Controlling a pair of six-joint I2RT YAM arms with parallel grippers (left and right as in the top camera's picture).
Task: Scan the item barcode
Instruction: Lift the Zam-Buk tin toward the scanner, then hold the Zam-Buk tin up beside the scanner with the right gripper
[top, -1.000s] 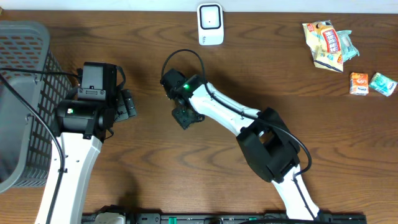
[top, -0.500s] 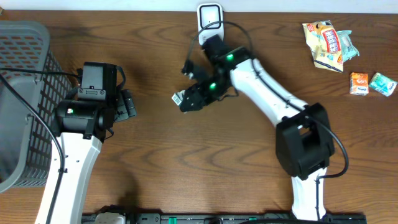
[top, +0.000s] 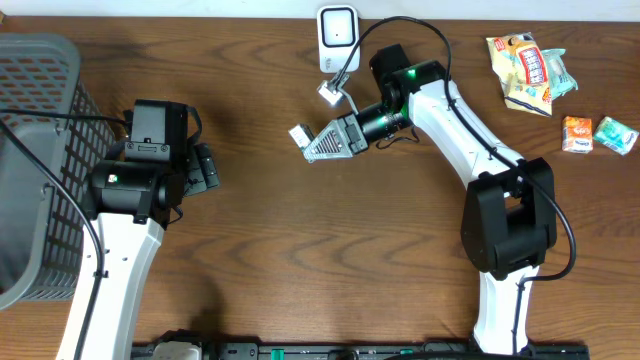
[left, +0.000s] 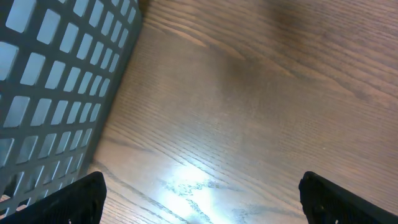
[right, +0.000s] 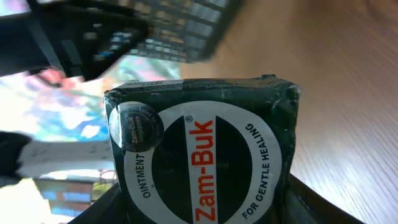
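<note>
With the right gripper (top: 322, 144) grasping the ointment box (right: 199, 162) short of the scanner (top: 338, 38), a badly angled box might fail to scan or slip loose.

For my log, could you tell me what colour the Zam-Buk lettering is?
Red, on the box; clearest in right wrist view.
</note>
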